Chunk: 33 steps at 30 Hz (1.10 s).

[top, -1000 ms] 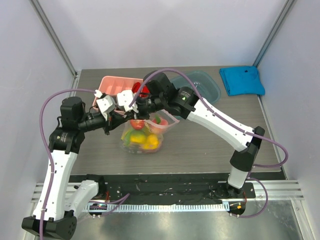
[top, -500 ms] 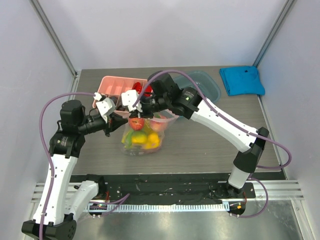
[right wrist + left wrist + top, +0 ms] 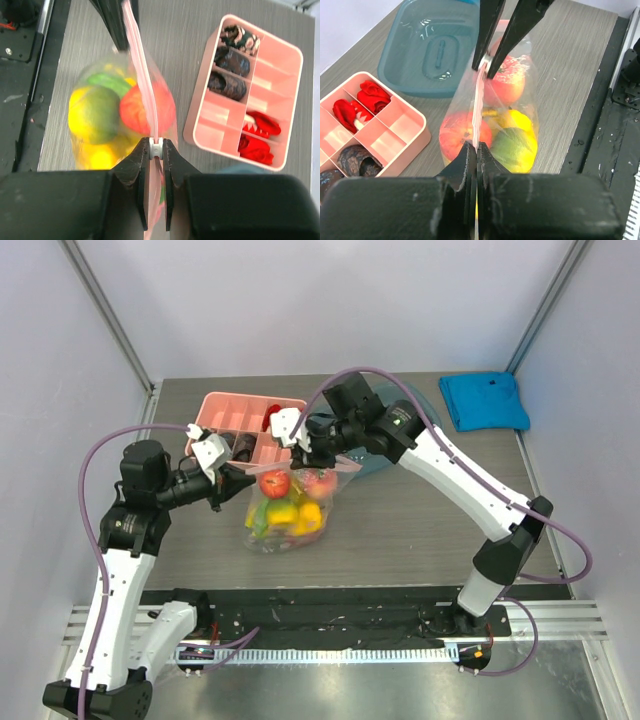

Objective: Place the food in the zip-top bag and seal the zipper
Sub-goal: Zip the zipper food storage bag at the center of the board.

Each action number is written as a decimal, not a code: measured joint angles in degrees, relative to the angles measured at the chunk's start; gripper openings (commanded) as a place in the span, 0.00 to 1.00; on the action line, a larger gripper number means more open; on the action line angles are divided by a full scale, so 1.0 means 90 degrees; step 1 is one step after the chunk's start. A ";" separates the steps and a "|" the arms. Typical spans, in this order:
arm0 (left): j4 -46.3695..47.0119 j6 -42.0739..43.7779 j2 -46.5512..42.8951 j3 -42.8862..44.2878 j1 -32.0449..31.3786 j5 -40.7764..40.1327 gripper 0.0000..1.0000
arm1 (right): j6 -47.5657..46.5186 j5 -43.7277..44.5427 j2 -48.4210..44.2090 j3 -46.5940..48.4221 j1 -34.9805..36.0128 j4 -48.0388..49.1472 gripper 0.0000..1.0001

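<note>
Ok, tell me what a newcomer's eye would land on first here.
The clear zip-top bag, bulging with bright toy food, hangs above mid-table. Its pink zipper is stretched taut between the left gripper and right gripper, both shut on it. Next come the pink divided box at back left and the blue cloth in the far right corner.
</note>
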 measured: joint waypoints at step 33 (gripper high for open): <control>0.0641 -0.0505 0.0284 -0.0102 -0.0034 0.0000 0.00 | -0.1404 0.0243 -0.1078 -0.1494 -0.2055 -0.2028 0.10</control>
